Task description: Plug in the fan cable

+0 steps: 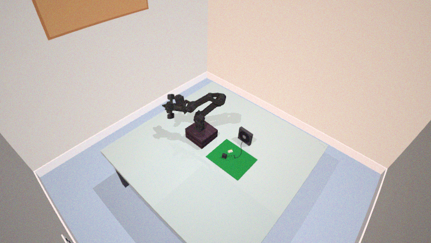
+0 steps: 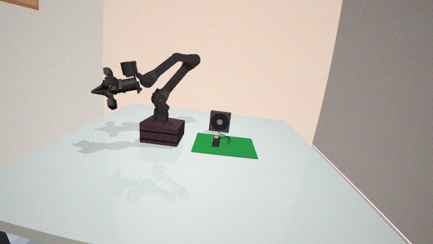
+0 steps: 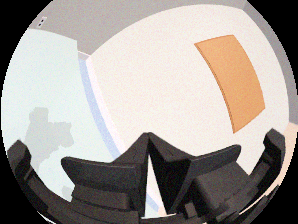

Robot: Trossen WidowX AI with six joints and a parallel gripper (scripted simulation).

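Note:
The green board (image 1: 238, 171) (image 2: 242, 150) lies flat on the table. The dark square fan (image 1: 244, 136) (image 2: 219, 121) stands upright at its back edge. The fan's thin black cable (image 1: 240, 151) (image 2: 229, 140) curves down onto the board, toward a small dark block (image 1: 224, 156) (image 2: 216, 142) that looks like the plug. A small cream part (image 1: 230, 150) (image 2: 215, 137) sits near the block. The header's pins are too small to make out, and I cannot tell if the plug is seated. My gripper (image 1: 163, 105) (image 2: 92, 91) (image 3: 147, 136) is shut and empty, raised far left of the board, touching nothing.
The arm's dark base block (image 1: 201, 137) (image 2: 159, 133) stands on the table (image 1: 186, 193) (image 2: 181, 217), left of the board. An orange wall panel (image 1: 96, 15) (image 3: 237, 80) hangs on the wall.

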